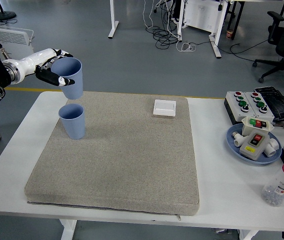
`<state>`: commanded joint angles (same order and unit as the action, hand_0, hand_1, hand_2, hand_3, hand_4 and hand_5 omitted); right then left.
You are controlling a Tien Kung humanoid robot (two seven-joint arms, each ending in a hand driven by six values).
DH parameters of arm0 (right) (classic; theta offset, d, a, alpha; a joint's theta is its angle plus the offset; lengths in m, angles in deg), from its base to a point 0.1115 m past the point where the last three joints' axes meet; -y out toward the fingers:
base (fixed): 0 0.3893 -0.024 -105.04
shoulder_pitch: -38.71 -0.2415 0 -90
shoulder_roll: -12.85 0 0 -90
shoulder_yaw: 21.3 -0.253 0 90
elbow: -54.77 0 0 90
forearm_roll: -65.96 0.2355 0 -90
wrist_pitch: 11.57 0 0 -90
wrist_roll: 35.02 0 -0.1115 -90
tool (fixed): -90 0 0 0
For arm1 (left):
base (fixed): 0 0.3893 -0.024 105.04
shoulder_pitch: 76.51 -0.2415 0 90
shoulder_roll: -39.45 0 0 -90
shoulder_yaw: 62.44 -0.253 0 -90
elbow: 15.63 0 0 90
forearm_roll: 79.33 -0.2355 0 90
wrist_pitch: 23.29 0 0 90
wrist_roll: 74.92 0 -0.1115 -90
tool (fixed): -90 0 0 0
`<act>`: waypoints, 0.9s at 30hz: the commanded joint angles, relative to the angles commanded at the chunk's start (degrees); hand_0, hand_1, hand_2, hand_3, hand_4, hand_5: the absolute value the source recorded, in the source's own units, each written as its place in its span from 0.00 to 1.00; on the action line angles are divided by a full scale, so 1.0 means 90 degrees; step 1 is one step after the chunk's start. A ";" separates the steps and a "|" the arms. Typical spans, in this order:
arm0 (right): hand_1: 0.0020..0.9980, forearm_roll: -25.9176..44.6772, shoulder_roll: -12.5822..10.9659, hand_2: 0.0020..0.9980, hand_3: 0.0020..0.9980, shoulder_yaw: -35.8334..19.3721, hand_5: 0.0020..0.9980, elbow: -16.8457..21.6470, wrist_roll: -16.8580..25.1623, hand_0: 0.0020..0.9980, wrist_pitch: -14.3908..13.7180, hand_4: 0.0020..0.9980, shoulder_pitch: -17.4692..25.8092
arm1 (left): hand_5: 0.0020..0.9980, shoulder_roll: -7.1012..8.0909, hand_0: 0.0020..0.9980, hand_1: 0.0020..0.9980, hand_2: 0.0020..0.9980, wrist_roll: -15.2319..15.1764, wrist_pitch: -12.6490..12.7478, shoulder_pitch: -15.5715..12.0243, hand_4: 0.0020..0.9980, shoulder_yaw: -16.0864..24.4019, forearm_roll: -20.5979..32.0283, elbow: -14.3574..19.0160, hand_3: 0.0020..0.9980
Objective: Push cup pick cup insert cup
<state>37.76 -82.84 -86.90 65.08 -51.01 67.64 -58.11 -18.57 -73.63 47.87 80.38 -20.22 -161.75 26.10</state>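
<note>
Cups looked light, thin-walled and easily crushed, so you needed a gentle side grip near the rim. Your left hand had its fingers wrapped round the raised cup, directly above the standing cup on the mat.

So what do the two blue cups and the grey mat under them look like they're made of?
The held cup and the standing cup look like plastic, possibly coated paper: thin walls, an even matte light blue, no gloss or print. The mat looks like a woven or felted fabric pad: speckled grey-beige, a coarse texture, soft rounded corners. The left hand grips the raised cup.
</note>
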 joint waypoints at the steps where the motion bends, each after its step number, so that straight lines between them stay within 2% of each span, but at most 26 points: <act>1: 0.65 0.0001 0.0000 0.67 0.59 0.0001 0.49 0.0000 0.0001 0.73 0.0000 0.13 -0.0002 | 0.06 -0.0010 0.51 0.55 0.53 0.0003 0.0000 -0.0018 0.49 -0.0002 -0.0001 -0.0041 0.53; 9: 0.65 -0.0008 0.0005 0.67 0.59 0.0009 0.49 0.0000 0.0002 0.73 0.0000 0.13 -0.0011 | 0.06 -0.0094 0.51 0.55 0.54 -0.0031 0.0002 -0.0115 0.50 -0.0139 0.0159 -0.0326 0.53; 27: 0.65 -0.0030 0.0020 0.67 0.59 0.0015 0.50 0.0000 -0.0005 0.73 -0.0003 0.13 0.0013 | 0.06 -0.0307 0.51 0.56 0.55 -0.0172 0.0081 -0.0260 0.51 -0.0425 0.0323 -0.0695 0.53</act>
<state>37.49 -82.66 -86.76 65.08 -51.05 67.62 -57.99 -21.34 -75.18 48.60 78.04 -24.05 -158.84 19.84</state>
